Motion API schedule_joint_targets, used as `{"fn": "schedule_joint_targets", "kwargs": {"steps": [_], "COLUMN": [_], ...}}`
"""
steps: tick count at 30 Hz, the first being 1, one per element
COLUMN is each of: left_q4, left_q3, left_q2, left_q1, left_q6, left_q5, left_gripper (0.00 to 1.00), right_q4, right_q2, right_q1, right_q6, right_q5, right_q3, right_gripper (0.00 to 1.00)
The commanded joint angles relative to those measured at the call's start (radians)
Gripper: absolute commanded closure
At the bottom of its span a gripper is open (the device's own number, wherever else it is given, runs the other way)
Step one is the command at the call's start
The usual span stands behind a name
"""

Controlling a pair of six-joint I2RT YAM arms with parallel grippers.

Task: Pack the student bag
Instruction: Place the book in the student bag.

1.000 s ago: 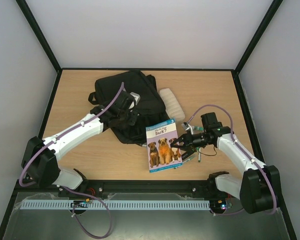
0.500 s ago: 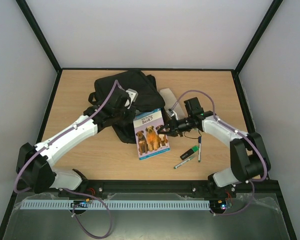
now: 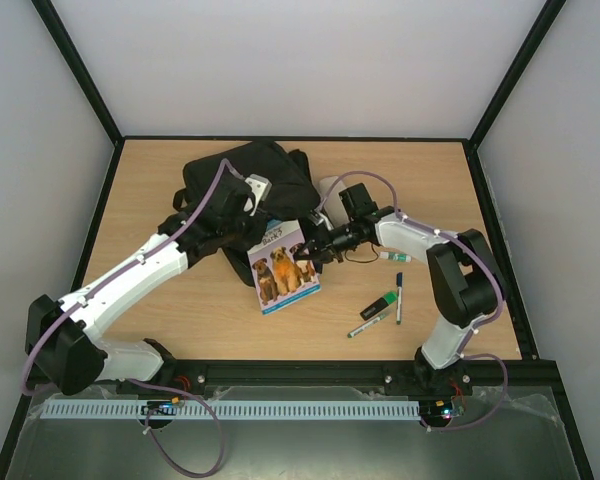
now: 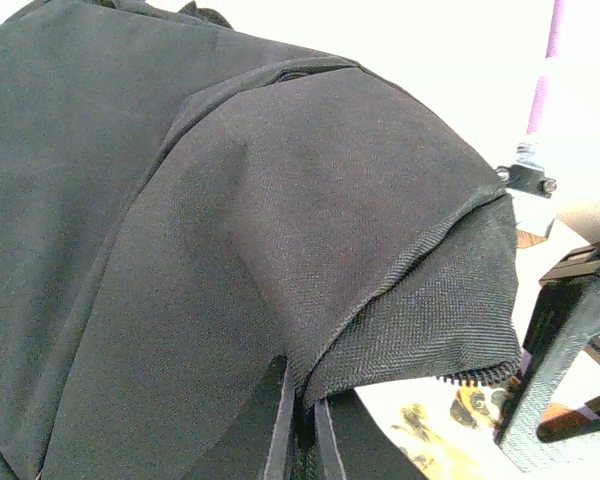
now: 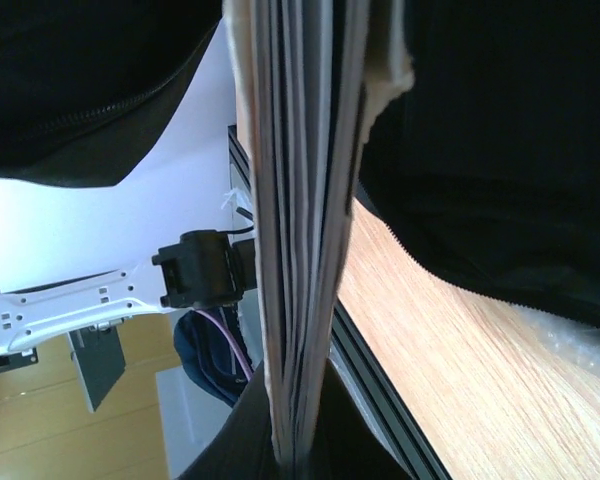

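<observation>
**Book held at the bag's opening**

The bag is seen lying at the far left-centre of the table. A flap of its fabric is pinched and held raised by the closed left tool. A book with dogs on its cover is clamped at its right edge by the closed right tool, and its far edge overlaps the bag's near side. Pens are scattered to the right, well apart from the bag.
</observation>
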State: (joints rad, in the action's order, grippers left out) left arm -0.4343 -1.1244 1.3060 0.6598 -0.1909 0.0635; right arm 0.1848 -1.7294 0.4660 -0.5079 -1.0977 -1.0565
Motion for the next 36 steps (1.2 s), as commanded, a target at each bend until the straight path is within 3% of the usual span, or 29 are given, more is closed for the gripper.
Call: {"fn": "schedule_joint_targets", "kwargs": {"steps": [1, 9, 16, 22, 30, 36], "left_q4": [0.073, 0.076, 0.076, 0.085, 0.136, 0.192], "left_q3": [-0.031, 0.003, 0.048, 0.078, 0.168, 0.255], "left_q2": [-0.055, -0.078, -0.108, -0.133, -0.192, -0.255], "left_q1": [0.008, 0.008, 0.008, 0.006, 0.006, 0.003], "left_q6": [0.011, 0.019, 0.027, 0.024, 0.040, 0.045], "left_q5": [-0.034, -0.039, -0.015, 0.012, 0.048, 0.083], "left_gripper": [0.98, 0.98, 0.98, 0.97, 0.98, 0.98], "right_q4": [-0.107, -0.168, -0.010, 0.078, 0.079, 0.136], "right_q2": [-0.042, -0.101, -0.220, -0.145, 0.029, 0.152], "right_q1": [0.011, 0.011, 0.011, 0.011, 0.011, 0.023], "right_q6": [-0.056, -0.049, 0.082, 0.196, 0.315, 0.492], "right_q5": [-0.012, 0.125, 0.230, 0.379, 0.509, 0.526], "right_q3": [-0.040, -0.083, -0.216, -0.207, -0.084, -0.046], "right_gripper": [0.99, 0.98, 0.65, 0.40, 0.34, 0.39]}}
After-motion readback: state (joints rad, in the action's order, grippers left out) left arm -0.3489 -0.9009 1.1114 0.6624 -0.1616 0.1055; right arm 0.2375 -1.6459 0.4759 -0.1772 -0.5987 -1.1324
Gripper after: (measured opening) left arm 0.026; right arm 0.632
